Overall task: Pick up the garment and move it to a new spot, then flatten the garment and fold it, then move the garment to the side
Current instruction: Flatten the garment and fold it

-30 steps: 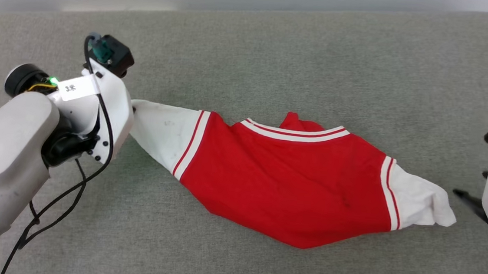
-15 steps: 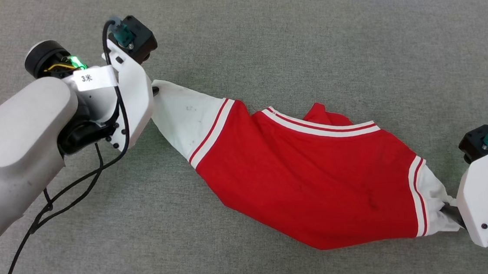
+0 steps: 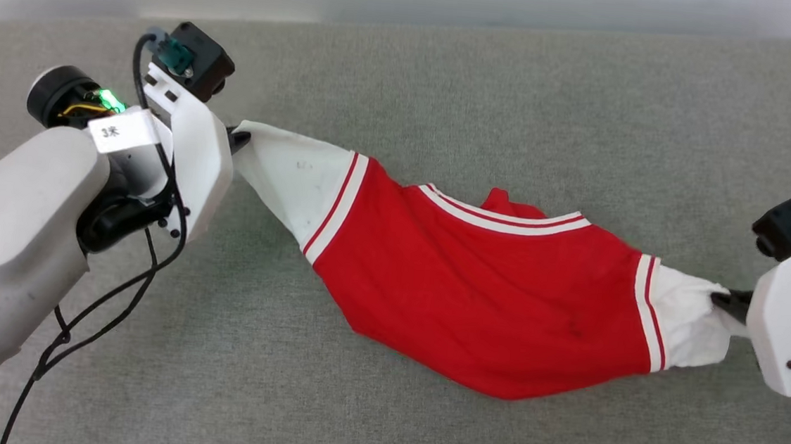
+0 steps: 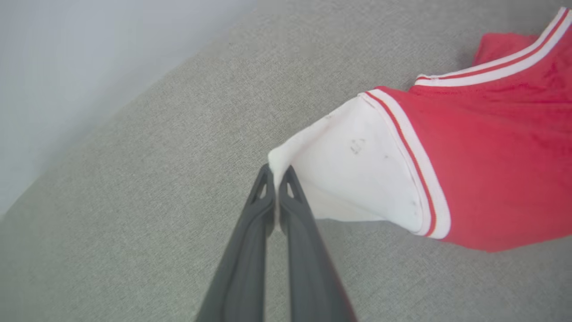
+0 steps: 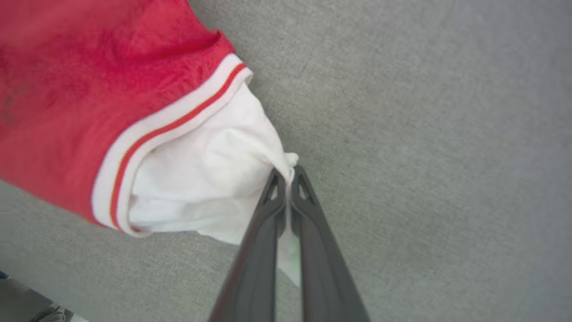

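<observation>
Your left gripper pinches one sleeve of the garment and your right gripper pinches the other. It stretches between them over the grey cushion, probably partly lifted. Placing, flattening, folding and setting aside lie ahead.

The head camera looks down from high up and sees the whole red jersey on the grey cloth surface. The left wrist camera sits very near, looking along the left gripper at one white sleeve. The right wrist camera looks along the right gripper at the other sleeve. All three share the jersey.
</observation>
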### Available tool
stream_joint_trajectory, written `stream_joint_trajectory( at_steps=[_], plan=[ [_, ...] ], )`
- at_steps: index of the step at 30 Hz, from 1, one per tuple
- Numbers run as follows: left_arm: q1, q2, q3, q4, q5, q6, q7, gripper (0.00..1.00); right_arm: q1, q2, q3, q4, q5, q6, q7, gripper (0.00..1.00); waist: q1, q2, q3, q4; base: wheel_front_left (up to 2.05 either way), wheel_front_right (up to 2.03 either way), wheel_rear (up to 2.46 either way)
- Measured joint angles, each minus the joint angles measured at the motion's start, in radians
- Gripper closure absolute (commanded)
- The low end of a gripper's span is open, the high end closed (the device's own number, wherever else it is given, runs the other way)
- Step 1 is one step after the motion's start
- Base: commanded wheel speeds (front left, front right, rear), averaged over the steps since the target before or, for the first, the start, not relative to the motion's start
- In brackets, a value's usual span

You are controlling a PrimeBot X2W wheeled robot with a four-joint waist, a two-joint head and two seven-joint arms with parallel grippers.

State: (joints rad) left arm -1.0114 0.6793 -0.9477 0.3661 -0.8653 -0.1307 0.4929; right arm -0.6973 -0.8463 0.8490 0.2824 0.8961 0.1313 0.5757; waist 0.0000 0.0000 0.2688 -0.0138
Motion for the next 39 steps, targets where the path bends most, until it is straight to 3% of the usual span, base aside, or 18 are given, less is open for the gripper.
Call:
stream_joint_trajectory(
  at_steps=[12,20,28,39],
  plan=[
    [-0.047,0.067,0.08,-0.136,0.007,0.025,-0.104,1.0,-0.05,-0.138,-0.085,-0.176,-0.002,0.0,-0.148,1.0,-0.0001,0.0,-0.134,0.008,0.0,0.0,0.0],
    [-0.173,0.064,0.14,-0.203,0.027,0.052,-0.121,1.0,-0.189,-0.148,-0.199,-0.237,-0.065,0.0,-0.134,1.0,-0.0001,0.0,-0.125,0.015,0.0,0.0,0.0],
    [-0.4,-0.009,0.187,-0.097,0.086,0.053,-0.156,1.0,-0.465,-0.066,-0.248,-0.165,-0.185,0.0,-0.081,1.0,-0.0001,0.0,-0.025,0.032,0.0,0.0,0.0],
    [-0.732,-0.088,0.255,0.183,0.147,0.04,-0.27,1.0,-0.92,0.157,-0.254,0.128,-0.402,0.0,-0.162,1.0,0.0001,0.0,0.171,0.048,0.0,0.0,0.0]
  ],
)
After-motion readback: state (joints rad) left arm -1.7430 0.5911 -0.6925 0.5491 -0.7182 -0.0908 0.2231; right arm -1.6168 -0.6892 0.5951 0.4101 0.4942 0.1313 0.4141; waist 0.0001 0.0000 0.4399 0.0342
